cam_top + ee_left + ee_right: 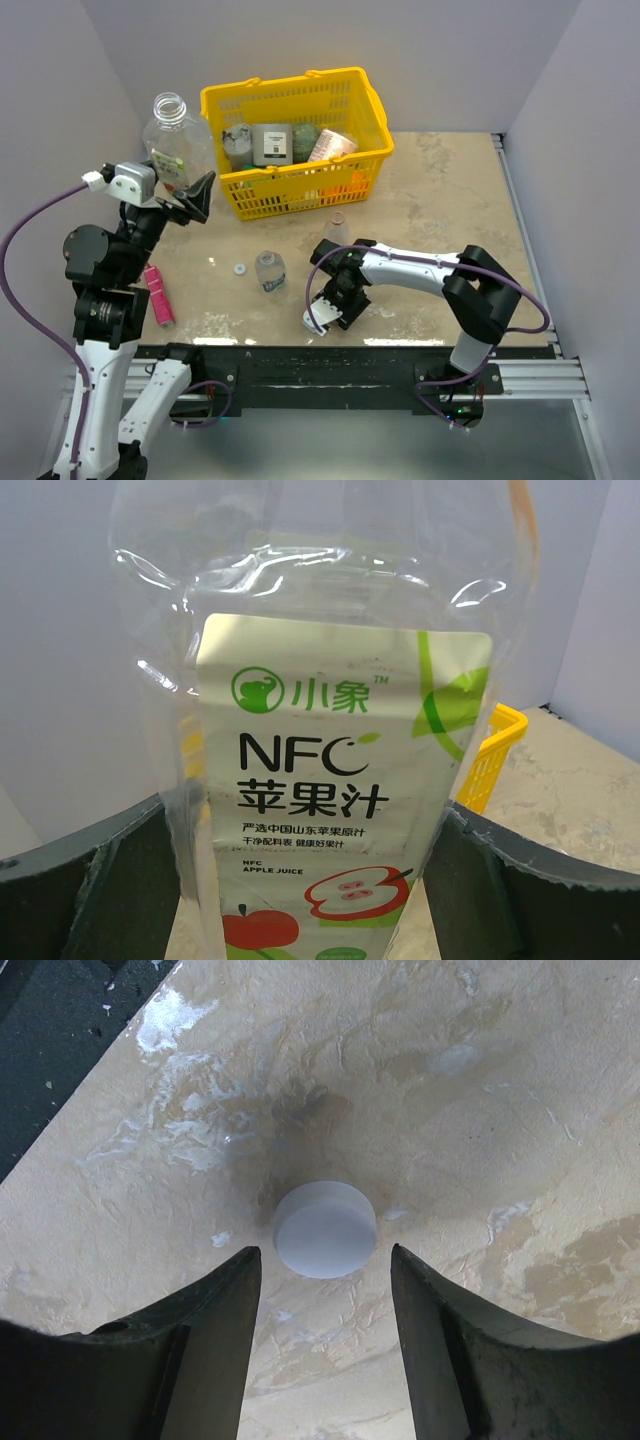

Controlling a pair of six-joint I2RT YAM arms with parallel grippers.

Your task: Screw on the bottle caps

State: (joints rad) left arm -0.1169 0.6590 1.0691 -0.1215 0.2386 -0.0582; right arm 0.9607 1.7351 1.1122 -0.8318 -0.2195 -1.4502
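While left fingers clamp the large bottle, right fingers gape above a white cap.

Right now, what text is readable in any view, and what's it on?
All on the label of the large bottle:
"小象"
"NFC"
"苹果汁"
"严选中国山东苹果原汁"
"干净配料表 健康好果汁"
"NFC APPLE JUICE"
Too small to read: print on the goods in the yellow basket and on the short bottle.
Right wrist view: none.
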